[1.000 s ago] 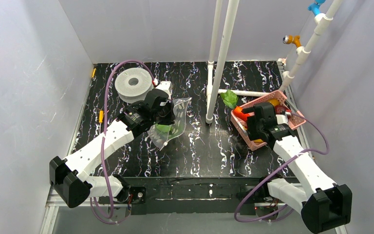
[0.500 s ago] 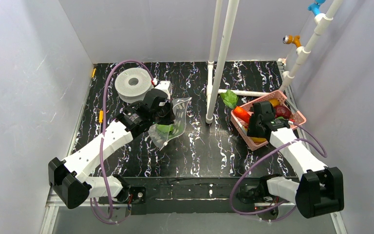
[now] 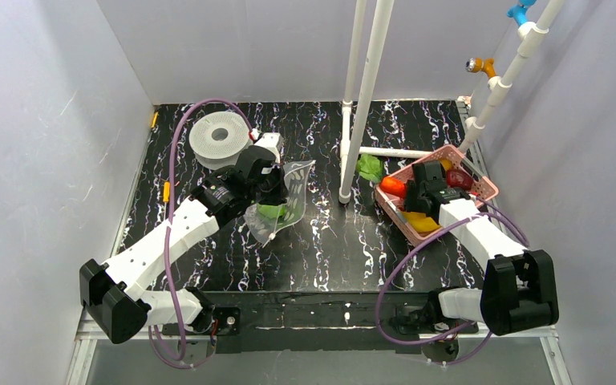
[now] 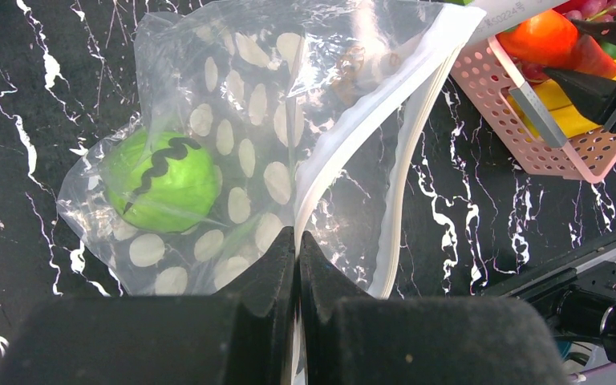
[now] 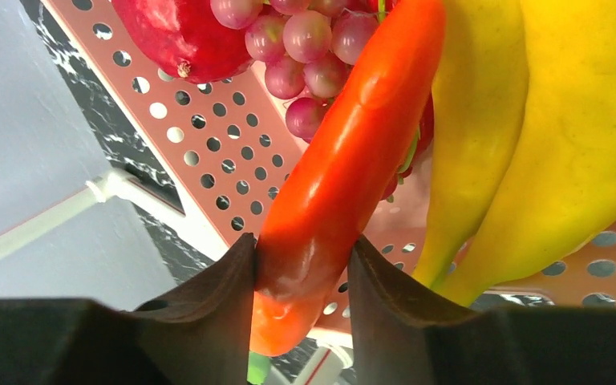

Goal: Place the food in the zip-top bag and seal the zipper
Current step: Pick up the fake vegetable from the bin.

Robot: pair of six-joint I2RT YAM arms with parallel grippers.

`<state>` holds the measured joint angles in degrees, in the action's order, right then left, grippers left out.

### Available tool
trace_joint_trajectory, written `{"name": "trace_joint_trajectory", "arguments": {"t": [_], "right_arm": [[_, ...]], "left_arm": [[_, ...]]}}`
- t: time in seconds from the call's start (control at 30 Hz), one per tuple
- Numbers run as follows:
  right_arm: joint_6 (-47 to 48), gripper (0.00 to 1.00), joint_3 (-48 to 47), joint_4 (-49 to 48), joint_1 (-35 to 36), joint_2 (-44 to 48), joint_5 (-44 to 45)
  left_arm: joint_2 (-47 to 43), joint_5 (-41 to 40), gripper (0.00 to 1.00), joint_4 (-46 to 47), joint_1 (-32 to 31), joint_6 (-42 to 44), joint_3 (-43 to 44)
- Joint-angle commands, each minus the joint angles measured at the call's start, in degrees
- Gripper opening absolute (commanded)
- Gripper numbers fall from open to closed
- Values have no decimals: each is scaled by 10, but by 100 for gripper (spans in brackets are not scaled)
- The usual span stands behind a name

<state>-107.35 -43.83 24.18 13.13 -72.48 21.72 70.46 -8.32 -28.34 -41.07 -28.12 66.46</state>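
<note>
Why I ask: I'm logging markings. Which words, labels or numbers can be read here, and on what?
Small dark print on the white pipe beside the pink basket: too small and blurred to read.
No other text shows; the bag bears only whitish dots.

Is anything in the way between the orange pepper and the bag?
Yes. A white pole stands between the basket holding the orange pepper and the bag. It would likely need to go around.
</note>
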Motion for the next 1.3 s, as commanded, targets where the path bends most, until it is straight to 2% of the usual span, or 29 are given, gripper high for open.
{"name": "trace_joint_trajectory", "arguments": {"t": [0.0, 0.03, 0.13, 0.2, 0.3, 0.4, 0.47, 0.5, 0.57, 0.67, 0.83, 0.9, 1.0, 1.13, 1.27], "right_arm": [[96, 32, -44, 20, -10, 25, 19], [130, 31, -53, 22, -15, 34, 22], [277, 17, -75, 33, -54, 68, 3], [380, 13, -72, -4, -101, 89, -69], [538, 14, -101, -24, -171, 84, -210], [685, 16, -179, 68, -211, 39, -323], [772, 18, -244, 138, -216, -8, -370], [807, 15, -273, 177, -216, -36, -384], [848, 8, -324, 251, -216, -94, -399], [876, 8, -352, 283, -203, -158, -432], [889, 13, -361, 284, -151, -203, -293], [888, 19, -341, 252, -144, -198, -289], [886, 43, -313, 190, -143, -196, -310], [887, 67, -304, 169, -133, -206, -308], [878, 81, -267, 161, -117, -189, -284]], "left_arm": [[-16, 3, 0, 2, 4, 0, 15], [-16, 3, 0, 2, 4, 0, 15], [-16, 4, 0, 2, 5, -1, 15], [-15, 7, 0, 2, 5, -2, 15], [-12, 10, 0, 2, 6, -3, 15], [-8, 12, 0, 2, 6, -3, 16], [-7, 13, 0, 2, 7, -4, 16], [-6, 14, 0, 2, 7, -4, 16], [-5, 14, 0, 2, 7, -4, 15], [-1, 11, 0, 2, 7, -4, 15], [5, 7, 0, 0, 7, -3, 15], [5, 6, 0, 1, 7, -3, 15], [8, 10, 0, 0, 8, -4, 16], [13, 21, 0, 1, 7, -7, 16], [15, 19, 0, 0, 8, -6, 16]]}}
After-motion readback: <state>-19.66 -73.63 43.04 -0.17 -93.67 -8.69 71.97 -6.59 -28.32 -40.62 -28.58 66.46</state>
